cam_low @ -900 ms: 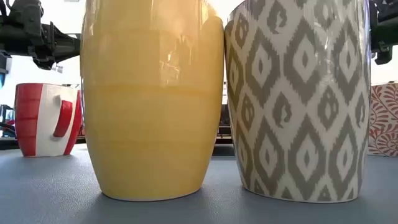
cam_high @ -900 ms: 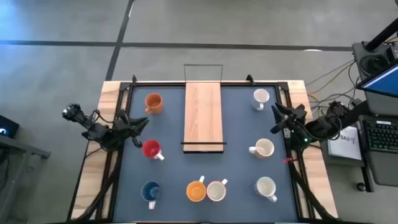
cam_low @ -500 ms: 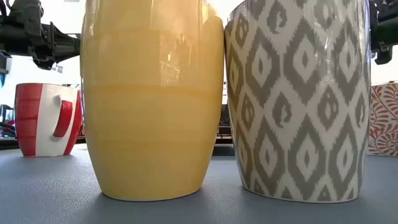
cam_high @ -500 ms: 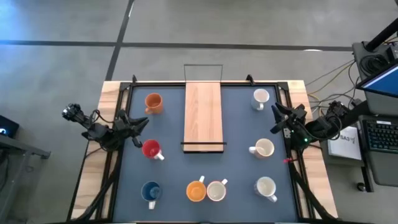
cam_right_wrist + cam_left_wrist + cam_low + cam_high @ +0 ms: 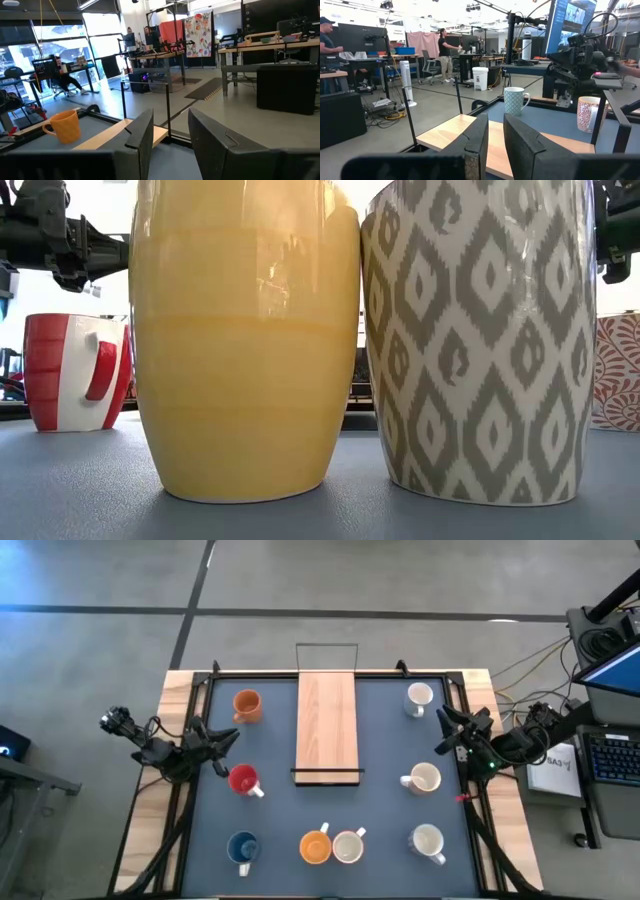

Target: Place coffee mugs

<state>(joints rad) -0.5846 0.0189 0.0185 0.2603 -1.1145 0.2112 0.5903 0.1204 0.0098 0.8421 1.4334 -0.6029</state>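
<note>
Table, dark mat: eight mugs standing upright, wooden board at centre rear. Left column: orange mug, red mug, blue mug. Front centre: second orange mug touching patterned white mug. Right column: three white mugs. Left gripper: at left edge, just beside red mug, fingers slightly parted, empty. Right gripper: at right edge, between rear and middle white mugs, fingers spread, empty.
</note>
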